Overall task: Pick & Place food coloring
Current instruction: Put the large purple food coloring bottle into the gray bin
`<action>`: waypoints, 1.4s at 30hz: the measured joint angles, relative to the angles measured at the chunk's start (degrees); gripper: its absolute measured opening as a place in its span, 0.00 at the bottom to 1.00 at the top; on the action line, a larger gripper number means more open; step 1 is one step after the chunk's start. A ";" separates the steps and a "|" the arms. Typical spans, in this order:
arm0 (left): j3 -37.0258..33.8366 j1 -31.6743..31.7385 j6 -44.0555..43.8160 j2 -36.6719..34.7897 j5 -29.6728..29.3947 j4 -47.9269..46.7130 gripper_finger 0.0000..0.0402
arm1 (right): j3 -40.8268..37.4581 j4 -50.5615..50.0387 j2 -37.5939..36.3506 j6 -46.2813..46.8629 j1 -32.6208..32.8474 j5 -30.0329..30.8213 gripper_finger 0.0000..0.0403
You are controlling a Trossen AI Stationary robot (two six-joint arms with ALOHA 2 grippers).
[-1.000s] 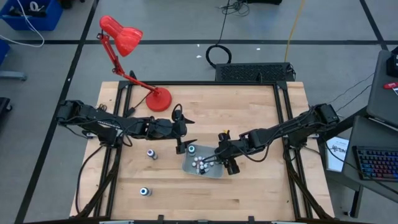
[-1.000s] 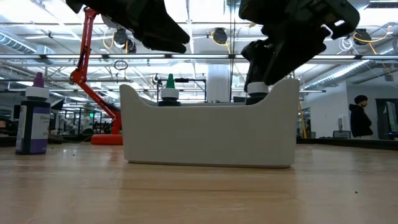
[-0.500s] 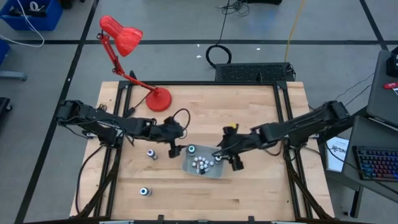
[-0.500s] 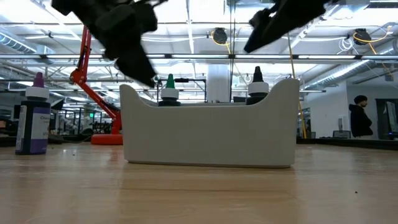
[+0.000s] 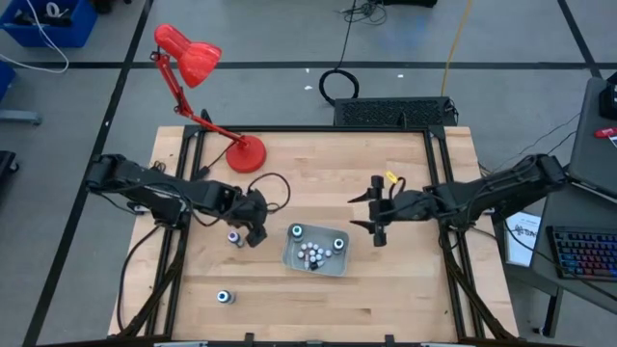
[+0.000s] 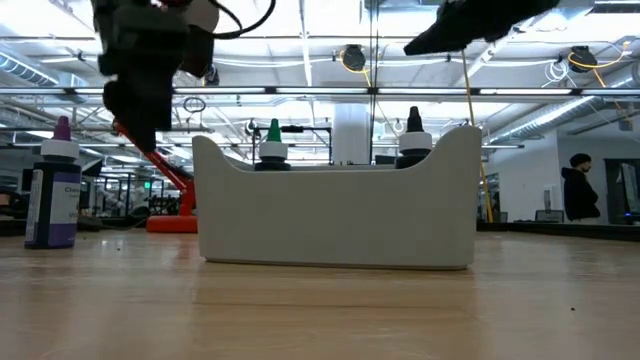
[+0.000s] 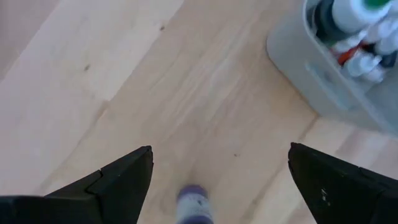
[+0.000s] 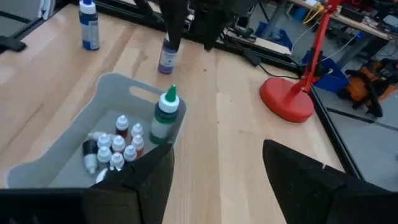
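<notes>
The pale grey tray sits mid-table, holding a green-tipped bottle, a dark bottle and several tiny white-topped vials. A purple bottle stands upright on the table left of the tray, and a blue one stands nearer the near edge. My left gripper is open just right of the purple bottle; in its wrist view that bottle shows low between the spread fingers. My right gripper is open, raised right of the tray, facing it.
A red desk lamp stands with its base at the table's far left, its head over the edge. Bare wood lies along the near edge and right of the tray. Black rails frame the table. In the low view a person stands in the room behind.
My right gripper let go of the dark bottle, which stands in the tray, then rose and drew back toward the table's right edge. My left gripper swung from beside the tray toward the left edge and lowered next to the purple bottle.
</notes>
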 joint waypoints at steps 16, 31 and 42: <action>1.67 -2.26 -24.29 0.04 7.80 -15.56 0.86 | -4.50 3.31 -2.11 -1.96 -1.57 -0.48 0.57; -4.25 -5.78 -28.39 0.07 10.06 -10.75 0.86 | -4.50 3.31 -2.11 -2.39 -1.57 -0.55 0.56; -4.25 -5.79 -24.05 0.07 10.12 -6.68 0.66 | -4.50 3.31 -2.11 -2.37 -1.57 -0.57 0.55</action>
